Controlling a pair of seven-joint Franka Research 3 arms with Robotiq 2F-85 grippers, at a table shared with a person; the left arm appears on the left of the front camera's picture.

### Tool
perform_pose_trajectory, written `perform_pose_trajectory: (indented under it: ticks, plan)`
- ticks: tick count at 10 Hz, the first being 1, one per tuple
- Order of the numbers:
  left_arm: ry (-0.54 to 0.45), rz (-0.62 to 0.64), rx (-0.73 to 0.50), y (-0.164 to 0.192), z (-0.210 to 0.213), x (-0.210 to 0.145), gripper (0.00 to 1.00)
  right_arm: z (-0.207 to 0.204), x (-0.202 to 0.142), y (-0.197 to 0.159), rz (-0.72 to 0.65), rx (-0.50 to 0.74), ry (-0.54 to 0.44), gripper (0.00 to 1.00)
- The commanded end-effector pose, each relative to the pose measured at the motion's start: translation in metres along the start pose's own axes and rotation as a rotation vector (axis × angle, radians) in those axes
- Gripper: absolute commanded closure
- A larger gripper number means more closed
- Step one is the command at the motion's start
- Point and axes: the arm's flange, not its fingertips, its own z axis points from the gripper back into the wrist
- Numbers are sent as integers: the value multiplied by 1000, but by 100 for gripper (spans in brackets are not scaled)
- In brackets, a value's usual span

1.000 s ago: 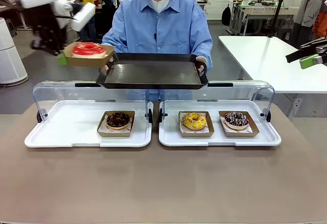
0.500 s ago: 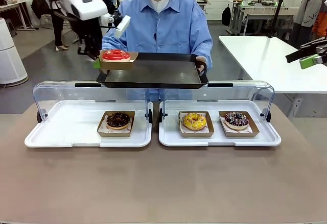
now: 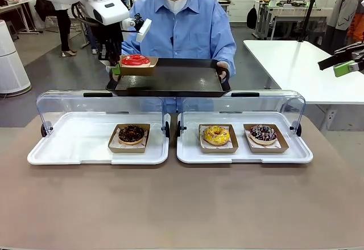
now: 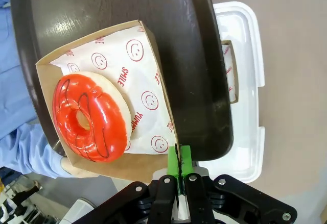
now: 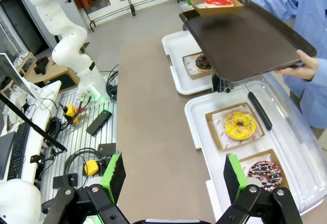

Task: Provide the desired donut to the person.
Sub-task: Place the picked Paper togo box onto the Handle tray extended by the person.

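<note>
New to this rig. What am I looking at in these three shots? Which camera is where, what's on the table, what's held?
Two white robot arms share a table with a person. The wide shot comes from a fixed camera between the arms, facing the person. The other two shots come from a camera on each wrist, looking along that gripper's fingers.

On the table, the left display tray holds a chocolate donut. The right display tray holds a yellow donut and a sprinkled donut.

The person holds a dark tray. The left gripper is shut on the edge of a box carrying a red donut, at that tray's corner. The right gripper is open and holds nothing.
</note>
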Motion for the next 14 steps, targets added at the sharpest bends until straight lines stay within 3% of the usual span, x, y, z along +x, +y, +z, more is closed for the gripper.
perform_pose_trajectory:
  ticks: [1, 8, 9, 10, 12, 14]
  plan:
    - [-23, 6, 6, 8, -5, -2, 99, -1, 0, 0, 3, 2, -6, 0]
    - [-30, 27, -57, 23, -36, -12, 99, -1, 0, 0, 3, 2, -6, 0]
    - [-38, 18, -51, 25, -35, -11, 81, -1, 0, 0, 3, 2, -6, 0]
    - [-40, 15, -44, 26, -33, -11, 43, -1, 0, 0, 3, 2, -6, 0]
    - [-42, 19, -37, 25, -33, -12, 0, -1, 0, 0, 3, 2, -6, 0]
    - [-45, 15, -34, 27, -31, -12, 0, -1, 0, 0, 3, 2, -6, 0]
